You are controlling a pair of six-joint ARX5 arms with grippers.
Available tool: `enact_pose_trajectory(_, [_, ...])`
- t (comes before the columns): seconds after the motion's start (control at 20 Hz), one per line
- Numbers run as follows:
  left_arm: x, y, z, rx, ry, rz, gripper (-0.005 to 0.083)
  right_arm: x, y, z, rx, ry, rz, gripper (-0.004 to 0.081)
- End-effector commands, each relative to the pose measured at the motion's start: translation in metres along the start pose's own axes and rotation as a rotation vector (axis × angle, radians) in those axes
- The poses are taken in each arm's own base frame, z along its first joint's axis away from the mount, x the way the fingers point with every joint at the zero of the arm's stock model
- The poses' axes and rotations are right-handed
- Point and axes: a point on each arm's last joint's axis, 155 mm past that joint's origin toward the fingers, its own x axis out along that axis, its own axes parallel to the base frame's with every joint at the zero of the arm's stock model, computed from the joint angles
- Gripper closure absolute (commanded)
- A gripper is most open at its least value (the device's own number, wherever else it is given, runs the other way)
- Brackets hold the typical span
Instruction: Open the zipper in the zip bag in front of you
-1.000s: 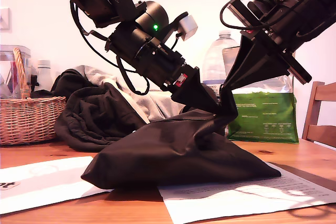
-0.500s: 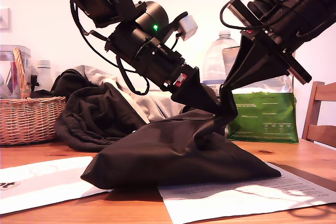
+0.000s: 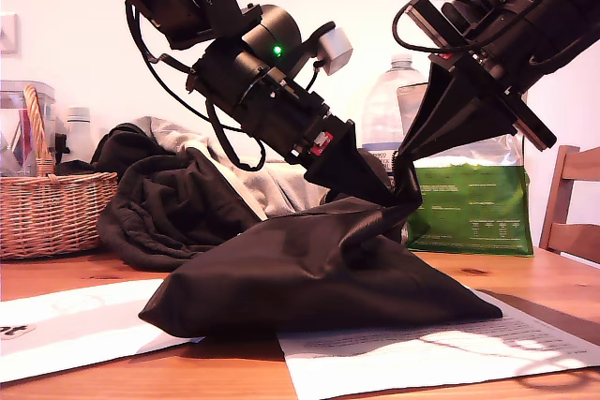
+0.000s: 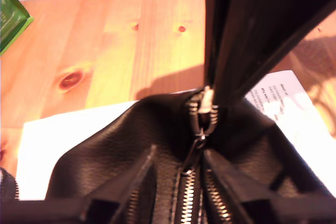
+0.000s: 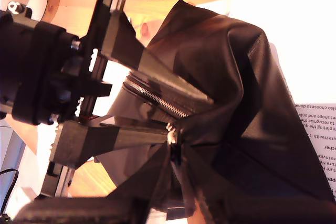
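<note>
Your zip bag [image 3: 281, 278] lies mid-table [image 3: 525, 274], its right end pulled up into a peak. My first gripper [image 3: 373, 186], reaching in from the exterior view's left, has its jaws closed in on the bag's top fabric, with the zipper [image 4: 189, 198] running between them. My second gripper [image 3: 405, 152], coming from the right, has its jaws pinched together on the zipper's pull end at the raised peak.

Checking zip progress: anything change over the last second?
Slightly. The zip bag has slid a little toward the exterior view's left, its corner there creeping further over the paper, and the fabric under the grippers has pulled tauter. My first gripper and my second gripper keep their grips; arms, basket and clothing unmoved.
</note>
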Motion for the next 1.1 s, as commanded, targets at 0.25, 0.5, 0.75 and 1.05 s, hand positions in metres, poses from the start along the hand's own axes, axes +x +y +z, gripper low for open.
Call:
enact_pose_trajectory(0.25, [0.008,-0.009,-0.005,-0.002,0.013,-0.027,0.07,0.002,0.002,0.001,-0.005,-0.002,0.01,0.0782])
enact_pose_trajectory(0.5, [0.008,-0.008,-0.006,-0.006,0.015,-0.027,0.0792,0.002,0.002,0.001,-0.005,-0.003,0.01,0.0782])
enact_pose_trajectory(0.75, [0.003,-0.009,-0.016,-0.042,0.042,-0.038,0.0797,0.002,-0.005,0.003,-0.008,-0.014,-0.028,0.0782])
enact_pose_trajectory(1.05, [-0.002,-0.005,-0.023,-0.071,0.055,-0.035,0.0797,0.001,-0.014,0.004,-0.006,-0.022,-0.077,0.0734])
